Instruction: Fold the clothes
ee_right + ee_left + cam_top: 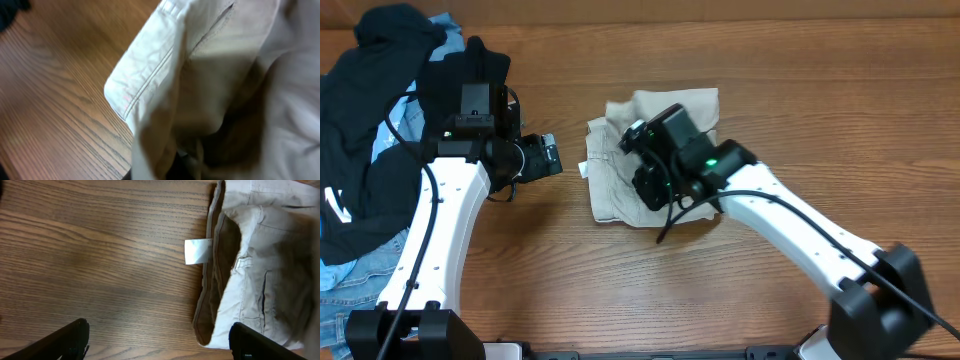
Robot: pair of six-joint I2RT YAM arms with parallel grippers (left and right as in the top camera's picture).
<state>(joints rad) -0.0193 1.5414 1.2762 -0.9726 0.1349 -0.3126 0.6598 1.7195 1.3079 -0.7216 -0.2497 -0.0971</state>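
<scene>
- Wood-grain table [800, 110] fills the overhead view. We find the khaki shorts [610, 190] bunched at its centre, well apart from the pile of black, light-blue and denim garments [365, 150] at the left edge.
- Overhead, risk: if the right gripper [648, 183] rises with only one layer caught, we judge the fold would fall open.
- Overhead, pose: the right arm reaches in from the near right, angled down onto the shorts. The left gripper [548, 158] sits just left of them, not touching.
- Left wrist, risk: an approach that is too low could shove the waistband [210, 295] and bunch it instead of grasping it.
- Left wrist, pose: both fingers [65, 340] stand wide apart with one over bare wood and the other over the edge of the shorts, parted and empty, with the white tag [198, 251] ahead.
- Right wrist: beige cloth fills the middle and right of the frame and hides the fingertips. We cannot tell whether this gripper pinches a layer or only presses on it.
</scene>
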